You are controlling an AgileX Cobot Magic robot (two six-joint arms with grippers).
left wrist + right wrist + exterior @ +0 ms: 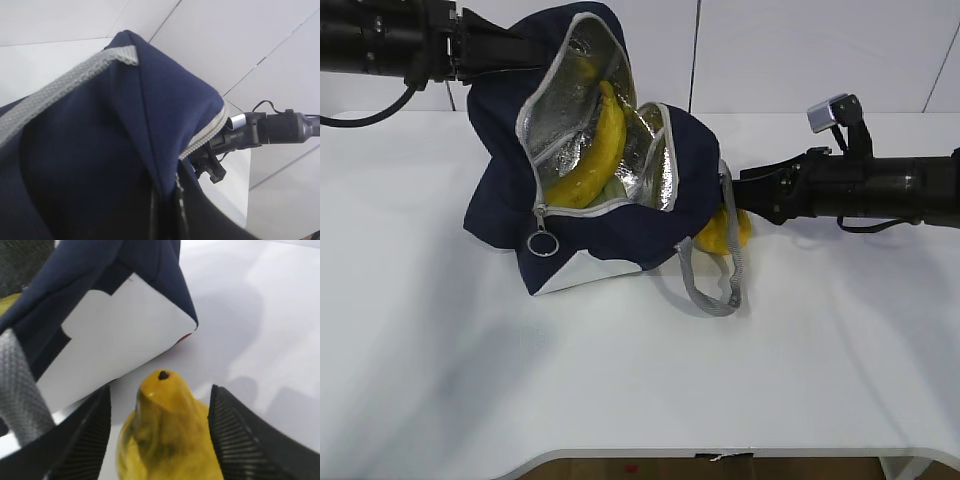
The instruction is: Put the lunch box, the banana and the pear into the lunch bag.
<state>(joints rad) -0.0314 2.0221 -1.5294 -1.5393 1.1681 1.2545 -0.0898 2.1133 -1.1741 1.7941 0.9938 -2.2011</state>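
Fabric of the lunch bag [500, 190] is pinched at the upper left by the left gripper [165, 200], whose jaws are fully closed on the navy cloth, so that side of the bag is lifted and its mouth stands open toward the exterior camera. Inside, against the silver foil lining [570, 90], the banana [595, 150] leans upright with its tip pointing up. A small pale green part below it may be the lunch box, but I cannot tell for sure. The metal ring pull [542, 243] hangs at the front of the bag, and a grey handle [715, 290] lies on the white table [620, 390]. To the right, just behind the bag, sits the pear [167, 440] on the table. The right gripper [160, 440] has its jaws wide around the pear, one finger [82, 440] on each side, not pressing it.
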